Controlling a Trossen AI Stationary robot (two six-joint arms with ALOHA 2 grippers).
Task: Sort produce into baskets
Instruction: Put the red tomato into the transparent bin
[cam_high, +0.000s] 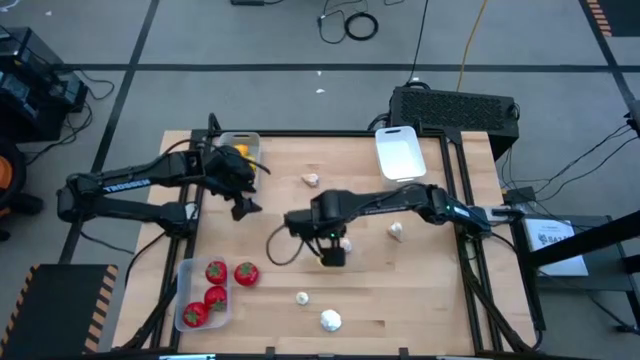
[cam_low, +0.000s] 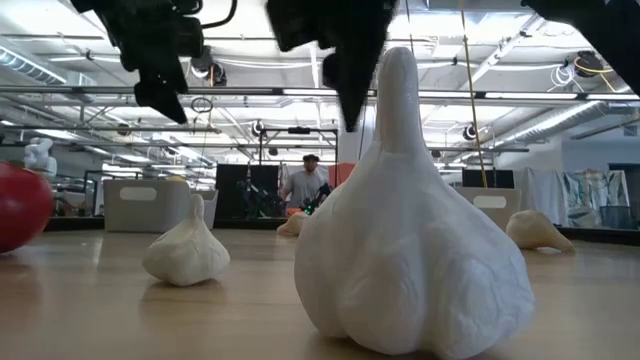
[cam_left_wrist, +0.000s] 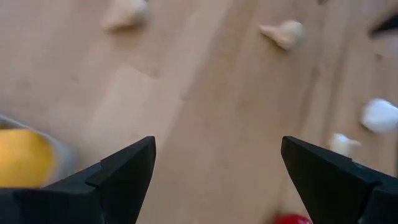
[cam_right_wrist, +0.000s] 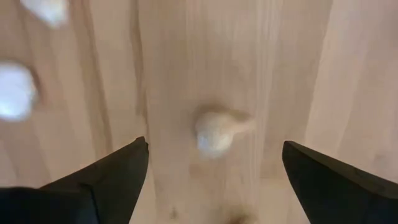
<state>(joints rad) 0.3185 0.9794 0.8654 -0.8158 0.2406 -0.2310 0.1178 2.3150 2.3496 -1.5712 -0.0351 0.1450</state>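
Garlic bulb (cam_right_wrist: 214, 132) between the spread-wide right pincer (cam_right_wrist: 211, 180), partly hidden under it from above.

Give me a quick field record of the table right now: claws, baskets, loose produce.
left claw: open, empty, beside the grey basket
right claw: open, above a garlic bulb at mid-table
grey basket: holds yellow produce
clear basket: three red pieces; a fourth red piece at its edge
white basket: nothing visible inside
loose garlic: five bulbs on the table
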